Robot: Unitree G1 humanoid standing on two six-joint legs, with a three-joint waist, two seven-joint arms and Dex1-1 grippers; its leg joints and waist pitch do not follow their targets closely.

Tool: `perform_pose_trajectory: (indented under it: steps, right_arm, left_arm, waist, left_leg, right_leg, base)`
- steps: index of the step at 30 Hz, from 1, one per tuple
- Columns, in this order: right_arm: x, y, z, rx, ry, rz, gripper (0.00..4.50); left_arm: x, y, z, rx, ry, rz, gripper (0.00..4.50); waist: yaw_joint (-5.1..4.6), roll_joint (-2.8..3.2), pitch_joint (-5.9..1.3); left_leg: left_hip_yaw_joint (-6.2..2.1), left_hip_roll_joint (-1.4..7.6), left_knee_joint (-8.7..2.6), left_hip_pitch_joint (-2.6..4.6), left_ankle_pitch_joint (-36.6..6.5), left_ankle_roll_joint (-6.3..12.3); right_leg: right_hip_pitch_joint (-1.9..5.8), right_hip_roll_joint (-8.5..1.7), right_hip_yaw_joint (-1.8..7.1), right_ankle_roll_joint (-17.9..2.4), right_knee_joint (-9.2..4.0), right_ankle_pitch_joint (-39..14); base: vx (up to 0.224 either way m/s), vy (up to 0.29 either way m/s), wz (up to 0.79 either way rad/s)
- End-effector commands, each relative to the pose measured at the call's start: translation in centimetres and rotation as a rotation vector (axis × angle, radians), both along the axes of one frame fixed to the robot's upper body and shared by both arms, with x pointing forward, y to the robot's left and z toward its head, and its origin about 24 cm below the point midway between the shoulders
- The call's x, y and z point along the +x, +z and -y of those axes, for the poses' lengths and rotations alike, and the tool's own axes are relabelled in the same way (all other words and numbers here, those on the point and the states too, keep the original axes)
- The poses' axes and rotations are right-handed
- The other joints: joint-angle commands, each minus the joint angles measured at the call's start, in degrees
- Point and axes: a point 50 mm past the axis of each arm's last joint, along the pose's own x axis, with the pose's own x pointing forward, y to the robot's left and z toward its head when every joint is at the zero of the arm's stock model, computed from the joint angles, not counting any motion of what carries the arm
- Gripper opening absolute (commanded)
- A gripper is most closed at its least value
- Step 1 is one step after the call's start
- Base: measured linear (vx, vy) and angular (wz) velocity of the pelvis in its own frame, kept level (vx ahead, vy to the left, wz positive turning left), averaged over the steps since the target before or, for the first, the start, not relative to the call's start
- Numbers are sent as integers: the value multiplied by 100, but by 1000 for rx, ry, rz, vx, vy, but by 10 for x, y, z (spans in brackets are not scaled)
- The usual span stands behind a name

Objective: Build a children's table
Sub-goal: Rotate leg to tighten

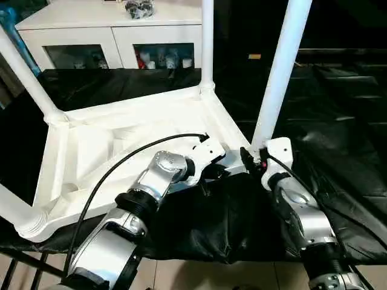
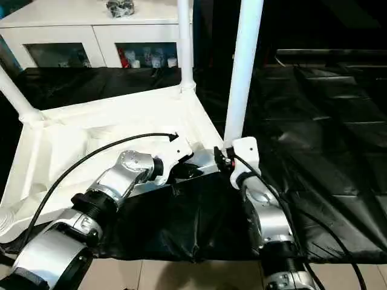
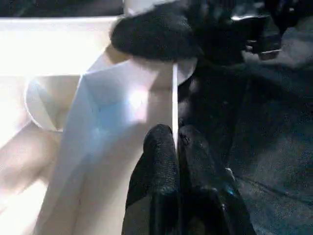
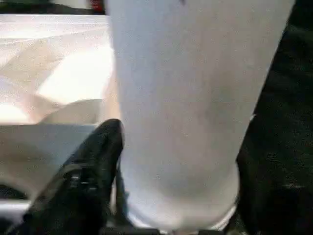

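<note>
- Black fingers of the left tool (image 3: 176,147) are pressed together on the thin white rim of the tabletop (image 1: 127,142), one finger on each face of the edge, close to the corner nearest the robot's right side.
- Black too is the finger (image 4: 88,166) of the right tool (image 1: 253,158), which lies against the foot of a white leg (image 1: 281,72); the leg sits between this finger and the one opposite, so the tool is clamped on the leg just above the corner socket.
- That leg rises toward 12 o'clock, leaning slightly toward 1 o'clock.
- The children's table lies upside down on the counter (image 1: 338,145), which is draped in black cloth, its ribbed underside facing up.
- A second leg (image 1: 207,42) stands upright in the far corner socket at 12 o'clock.
- A third leg (image 1: 24,75) slants up from the corner at 10 o'clock, and a fourth leg (image 1: 12,208) pokes out at 8 o'clock beside a round ribbed socket (image 1: 36,226).
- A black cable (image 1: 121,166) arcs over the left forearm.
- Beyond the counter at 11 o'clock stands a white cabinet (image 1: 109,30) with glass doors.
</note>
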Motion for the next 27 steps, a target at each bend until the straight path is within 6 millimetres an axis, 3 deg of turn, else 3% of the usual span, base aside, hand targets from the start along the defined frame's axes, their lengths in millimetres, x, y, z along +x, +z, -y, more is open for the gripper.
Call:
perform_pose_trajectory:
  steps: [1,2,3,6,10,12,15,19,20,27]
  right_arm:
    - [-4,14,-34,51,231,61,362]
    - [-6,13,-32,40,262,49,362]
    - [-11,14,-27,11,330,44,386]
    - [-23,19,-12,-14,458,29,393]
    - [-39,20,3,-66,633,-37,393]
    - [-42,19,5,-83,676,-55,393]
    - [-51,19,16,-140,800,-122,393]
    - [-52,22,20,-162,875,-167,393]
    - [-53,22,21,-178,907,-182,367]
    - [-53,26,22,-184,972,-219,318]
  left_arm:
    - [-15,-16,9,-33,-60,-76,0]
    - [-15,-17,6,-30,-66,-83,0]
    - [-17,-16,2,-41,-104,-88,0]
    - [-22,-14,-10,-52,-197,-97,0]
    - [-26,-12,-25,-41,-272,-101,0]
    - [-26,-12,-27,-31,-281,-103,0]
    - [-30,-13,-38,34,-366,-111,0]
    - [-33,-13,-43,65,-418,-115,0]
    - [-34,-13,-45,72,-432,-119,0]
    - [-35,-10,-49,83,-476,-124,0]
  waist:
    - [45,-203,-248]
    - [57,-190,-252]
    - [70,-226,-249]
    - [92,-248,-248]
    - [154,-241,-240]
    - [224,-226,-236]
    - [253,-225,-227]
    - [252,-217,-204]
    - [251,-226,-207]
    - [277,-264,-210]
  left_leg:
    - [-95,163,-409,-11,-1587,513]
    - [-81,166,-402,-14,-1397,580]
    - [-72,167,-386,-15,-1308,656]
    - [-64,164,-373,-44,-1088,798]
    - [-48,189,-360,-21,-905,914]
    - [-46,214,-363,18,-939,890]
    - [-50,237,-384,20,-1032,813]
    - [-52,241,-407,28,-1268,654]
    - [-57,245,-412,36,-1289,614]
    - [-40,243,-388,32,-1096,643]
  right_leg:
    - [202,-238,155,-1054,-470,-1836]
    - [202,-228,148,-1170,-440,-1498]
    - [216,-235,142,-1226,-431,-1371]
    - [237,-243,139,-1250,-408,-1252]
    - [223,-234,144,-1311,-390,-1130]
    - [214,-236,150,-1328,-390,-1144]
    - [218,-222,146,-1427,-354,-1028]
    - [203,-242,150,-1393,-387,-1384]
    - [209,-237,149,-1391,-385,-1390]
    - [220,-239,157,-1520,-337,-988]
  base:
    - [0,0,0]
    - [0,0,0]
    - [0,0,0]
    - [0,0,0]
    - [0,0,0]
    - [0,0,0]
    - [0,0,0]
    - [0,0,0]
    - [0,0,0]
    - [0,0,0]
